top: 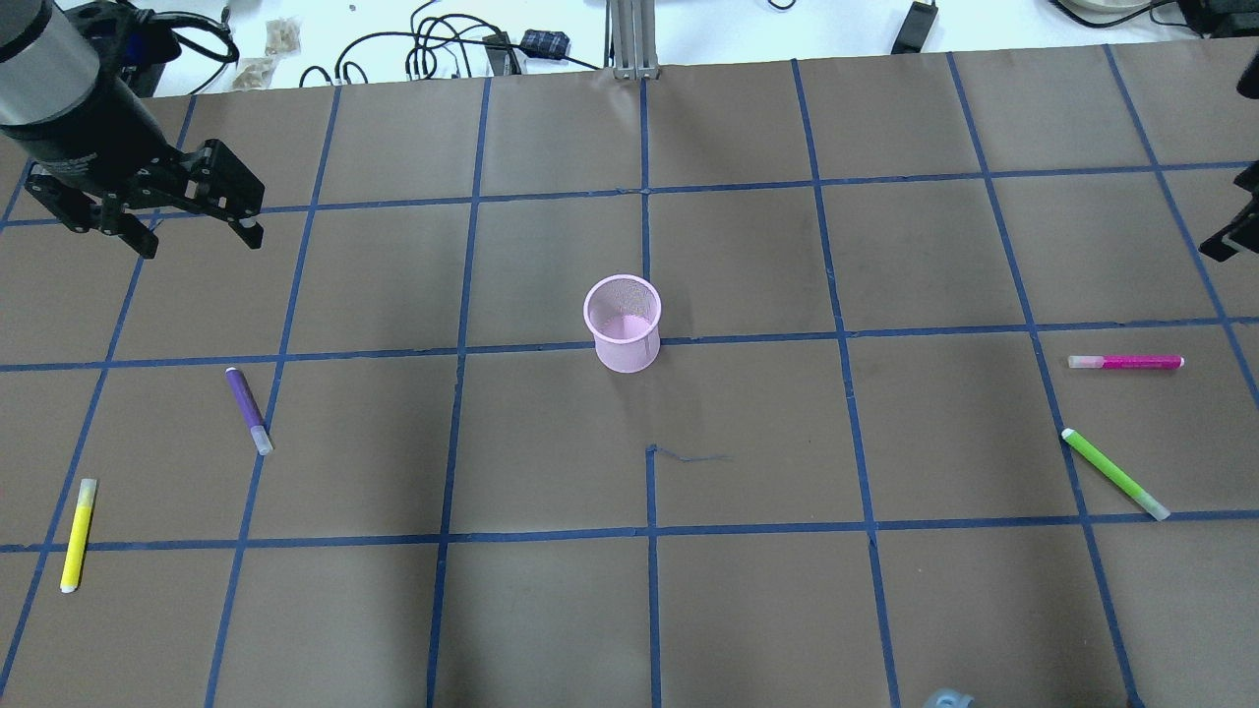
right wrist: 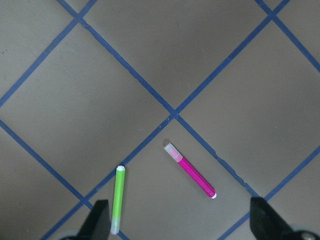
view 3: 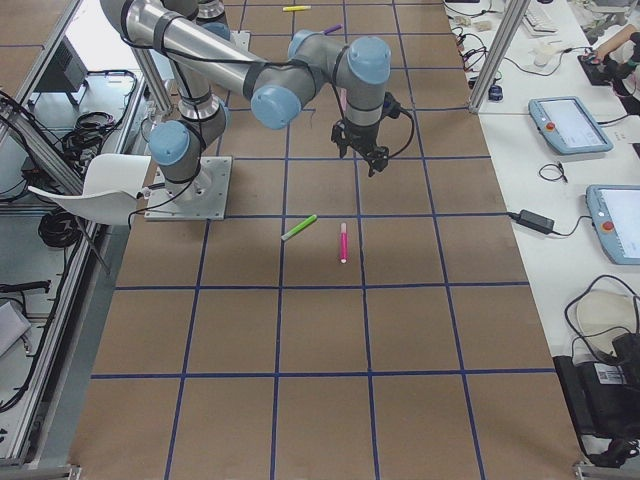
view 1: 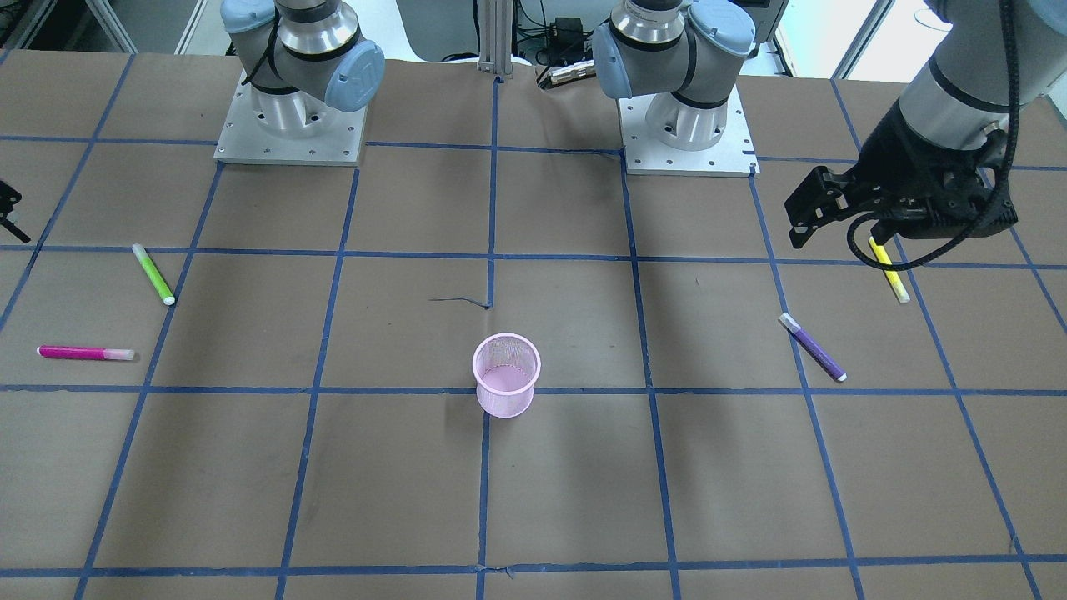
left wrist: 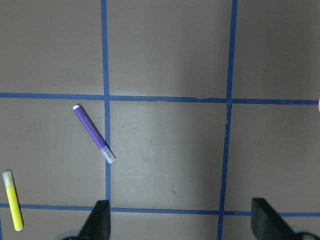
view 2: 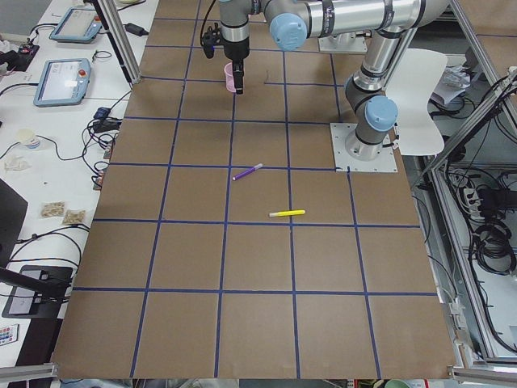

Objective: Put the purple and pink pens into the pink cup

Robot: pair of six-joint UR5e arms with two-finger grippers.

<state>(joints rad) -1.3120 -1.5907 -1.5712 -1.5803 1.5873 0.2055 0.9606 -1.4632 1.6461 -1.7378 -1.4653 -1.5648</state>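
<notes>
Both pens lie loose and the cup is empty: the pick-up step is yet to start.

The pink cup (top: 623, 323) stands upright mid-table with nothing in it. The purple pen (top: 248, 410) lies flat on the robot's left, near a yellow pen (top: 78, 535). The pink pen (top: 1125, 362) lies flat on its right, near a green pen (top: 1114, 474). Both are well apart from the cup. The left gripper (top: 200, 236) and right gripper (right wrist: 181, 222) hover high, jaws apart and empty. Next, by my judgement, each gripper must drop over its own pen, turn to straddle the barrel, and close.
</notes>
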